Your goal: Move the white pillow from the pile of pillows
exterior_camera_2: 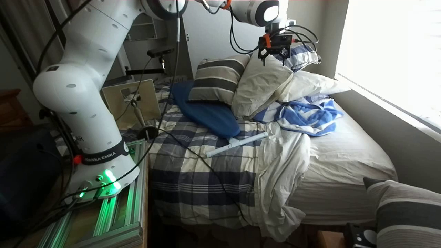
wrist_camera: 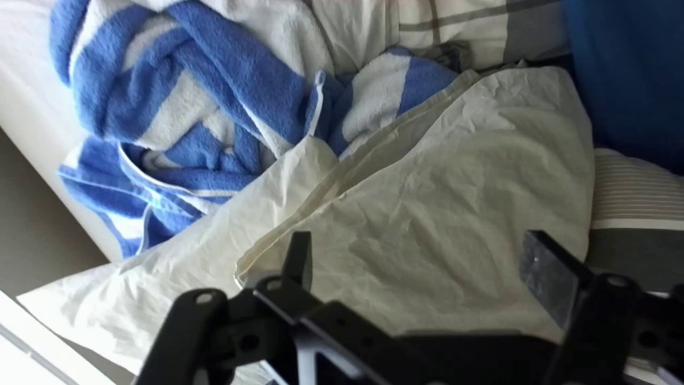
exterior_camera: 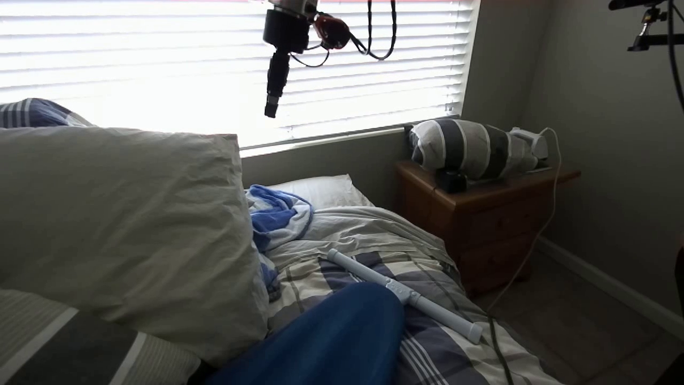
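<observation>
The white pillow (exterior_camera: 123,230), large and off-white, leans in the pile of pillows on the bed. An exterior view shows this white pillow (exterior_camera_2: 255,89) between a grey-striped pillow (exterior_camera_2: 218,77) and a paler pillow (exterior_camera_2: 306,86), with a blue plaid pillow (exterior_camera_2: 301,58) behind. My gripper (exterior_camera_2: 274,64) hangs above the pile, pointing down, jaws wide apart. From the wrist, the white pillow (wrist_camera: 443,187) fills the space beneath the open gripper (wrist_camera: 417,246); nothing is held. In an exterior view the gripper (exterior_camera: 271,113) stands clear above the pillow's top edge.
A blue and white towel (wrist_camera: 203,96) lies crumpled beside the pillows. The blue ironing board (exterior_camera_2: 206,113) with its grey T-shaped foot (exterior_camera_2: 237,143) rests on the bed. On the wooden nightstand (exterior_camera: 491,206) sits another striped pillow (exterior_camera: 473,147). The window blinds (exterior_camera: 374,80) are behind the gripper.
</observation>
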`<act>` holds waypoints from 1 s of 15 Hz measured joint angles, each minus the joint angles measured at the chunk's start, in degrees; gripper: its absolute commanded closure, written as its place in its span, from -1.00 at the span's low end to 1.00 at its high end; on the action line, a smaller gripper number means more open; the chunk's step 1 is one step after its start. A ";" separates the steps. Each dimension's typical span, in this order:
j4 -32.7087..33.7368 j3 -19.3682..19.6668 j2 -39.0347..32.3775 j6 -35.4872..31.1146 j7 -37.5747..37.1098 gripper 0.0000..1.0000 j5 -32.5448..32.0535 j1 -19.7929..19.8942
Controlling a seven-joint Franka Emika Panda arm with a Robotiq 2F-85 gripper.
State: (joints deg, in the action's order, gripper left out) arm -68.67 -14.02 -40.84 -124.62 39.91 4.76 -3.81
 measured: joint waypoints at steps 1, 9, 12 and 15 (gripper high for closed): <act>2.69 -0.83 -2.28 -0.01 2.23 -1.00 0.63 0.20; 21.73 -2.64 -17.13 1.91 11.73 -1.00 0.48 -3.41; 27.83 -1.59 -21.20 1.90 14.48 -1.00 -0.24 -5.39; 32.96 0.05 -24.17 1.83 16.41 -1.00 -1.10 -6.78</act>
State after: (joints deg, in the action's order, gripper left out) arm -35.70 -13.97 -65.01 -122.79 56.32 3.65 -10.60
